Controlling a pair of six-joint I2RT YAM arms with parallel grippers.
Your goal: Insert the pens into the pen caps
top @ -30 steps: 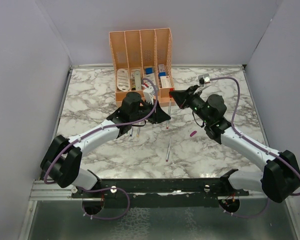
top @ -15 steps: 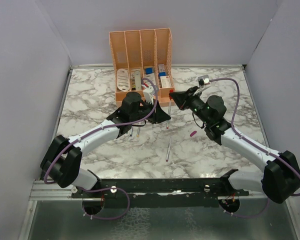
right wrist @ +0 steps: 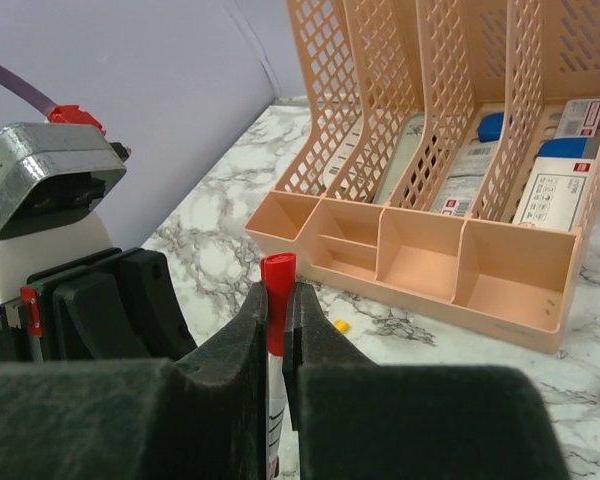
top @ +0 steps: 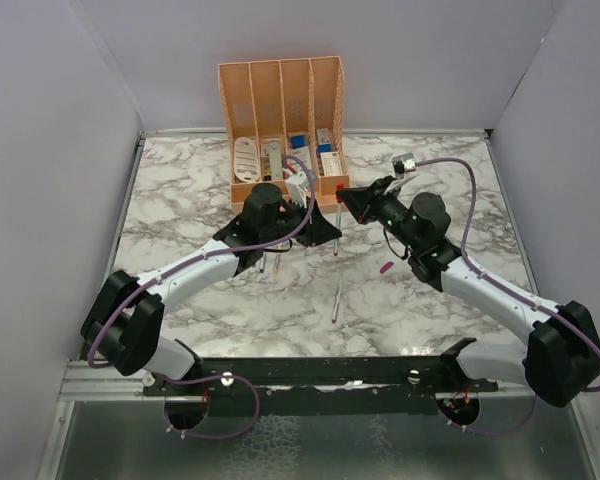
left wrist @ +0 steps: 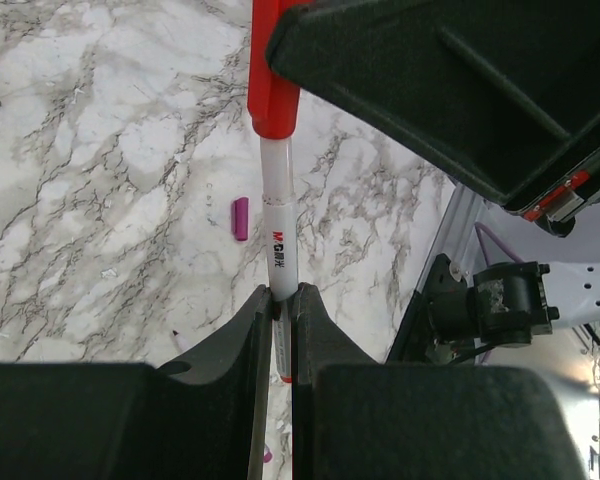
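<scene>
Pens, two in clear view: held pen (left wrist: 280, 240) clamped in left hand (left wrist: 283, 296); loose pen (top: 337, 297) on surface (top: 180, 200). Caps, three: red cap (right wrist: 277, 270) pinched in right hand (right wrist: 276, 300) atop held pen; magenta cap (left wrist: 240, 218) loose; yellow cap (right wrist: 340, 325) beside organiser (top: 280, 100).

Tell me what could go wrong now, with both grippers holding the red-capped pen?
1. The left gripper pinches the pen and the right gripper pinches the red cap. Any sideways pull might bend the thin pen or make it slip.
2. Whether the cap is fully seated is not visible, so it may come off on release.
</scene>
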